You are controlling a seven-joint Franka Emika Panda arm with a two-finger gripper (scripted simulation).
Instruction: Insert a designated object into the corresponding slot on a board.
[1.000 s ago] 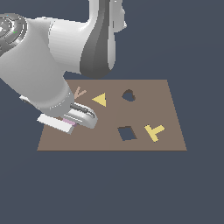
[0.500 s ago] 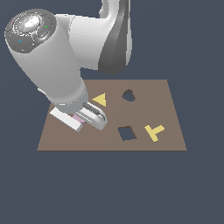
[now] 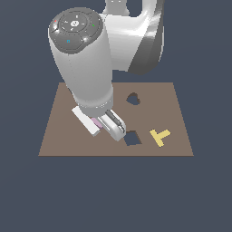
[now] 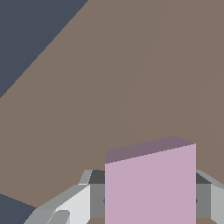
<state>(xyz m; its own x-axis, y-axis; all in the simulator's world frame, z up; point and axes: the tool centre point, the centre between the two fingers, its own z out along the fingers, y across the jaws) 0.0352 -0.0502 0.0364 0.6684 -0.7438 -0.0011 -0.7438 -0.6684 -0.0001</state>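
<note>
My gripper [image 3: 110, 127] hangs over the brown board [image 3: 59, 131] and is shut on the designated object [image 3: 96, 122], a pale lilac-pink square tile of which only a sliver shows under the hand. In the wrist view the tile [image 4: 150, 186] fills the space between the grey fingers [image 4: 65, 205], held above bare board [image 4: 131, 78]. The slot [image 3: 132, 138], a dark tilted square hole, lies just toward the exterior view's right of the gripper, its near corner partly behind a fingertip.
A dark heart-shaped hole [image 3: 132, 99] sits farther back on the board. A yellow T-shape [image 3: 159, 136] lies to the exterior view's right of the slot. The large white arm [image 3: 84, 59] hides the board's back left part.
The arm has carried the tile toward the exterior view's right, from the board's left part to right beside the square hole. The arm now hides the yellow triangle.
</note>
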